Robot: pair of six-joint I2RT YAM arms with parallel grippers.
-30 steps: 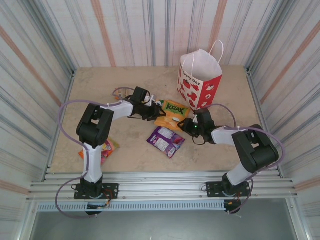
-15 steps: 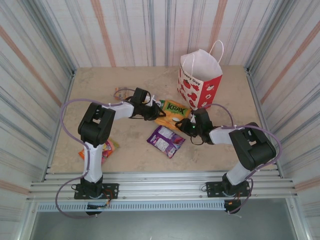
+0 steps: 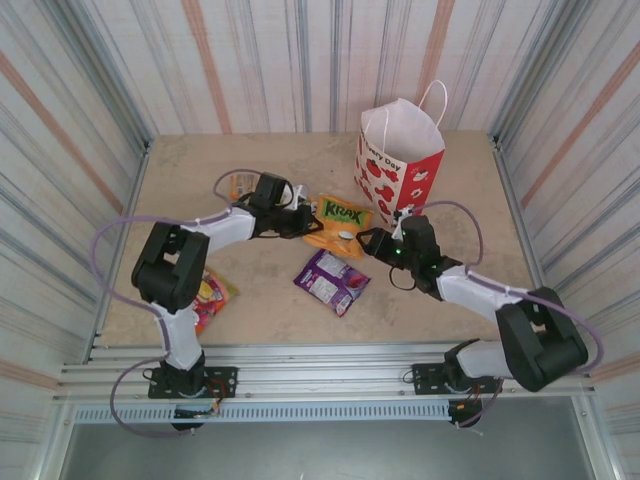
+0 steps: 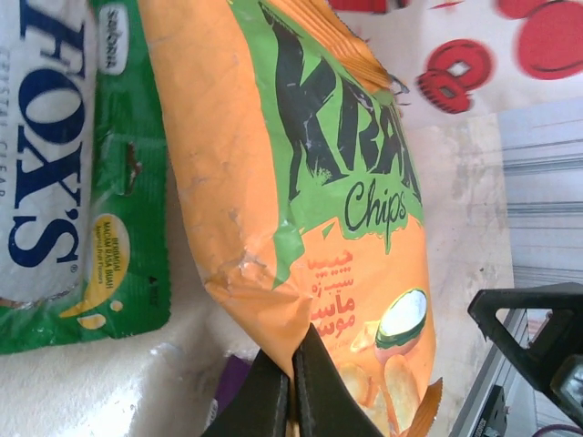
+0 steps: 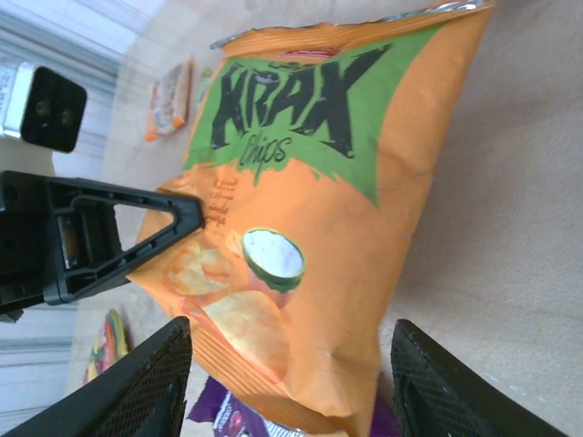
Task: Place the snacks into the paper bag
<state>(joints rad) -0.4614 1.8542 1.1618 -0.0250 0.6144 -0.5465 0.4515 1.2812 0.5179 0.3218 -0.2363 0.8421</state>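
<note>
where the fixed camera looks down on the table, the krax packet sits between the two grippers, just in front of the paper bag. the bag stands upright at the far right with its mouth open. the left gripper reaches in from the left and meets the packet's left edge, while the right gripper points at its right end from the other side. a purple packet lies flat nearer the arm bases, apart from both grippers. a red-and-yellow packet lies partly under the left arm, and a small orange packet lies beyond that arm's wrist.

in the left wrist view, the left gripper is pinched tight on the krax packet, its fingers pressed together with the foil's edge crumpled between them. a green fox's packet lies along the krax packet's side. the paper bag's white wall with red spots rises past the packet's far end, and the black right gripper shows at the lower right.

in the right wrist view, the right gripper has its jaws spread wide, one mesh-faced finger on either side of the krax packet's near end, not closed on it. whether the pads touch the foil i cannot tell. the left gripper comes in from the left, its tip on the packet's edge. the purple packet peeks out beneath the krax packet.
</note>
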